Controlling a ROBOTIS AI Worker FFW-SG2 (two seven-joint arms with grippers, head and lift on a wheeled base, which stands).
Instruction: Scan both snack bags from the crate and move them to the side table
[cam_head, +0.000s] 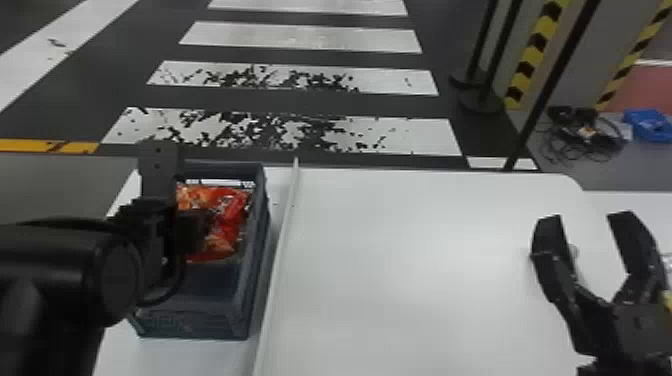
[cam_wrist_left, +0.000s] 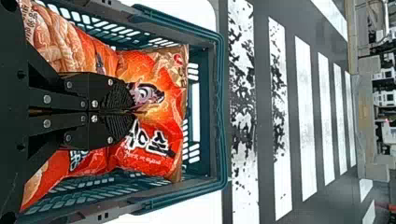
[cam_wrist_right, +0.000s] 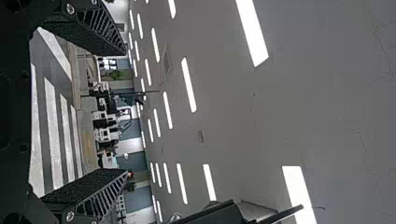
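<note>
The white tabletop (cam_head: 425, 260) carries my crate (cam_head: 260, 225) on its left side. Inside lies red-orange snack packaging (cam_head: 227, 212), one bag or two, I can't tell. My right fingers (cam_head: 585, 217) stand wide apart, empty; my left fingers (cam_head: 200, 230) meet against the packaging, gripping it or not, I can't tell.

Ceiling strips (cam_wrist_right: 188, 85) glow bright in right wrist view; soft glare on white tabletop (cam_head: 450, 260), crate (cam_head: 261, 215) dimmer
</note>
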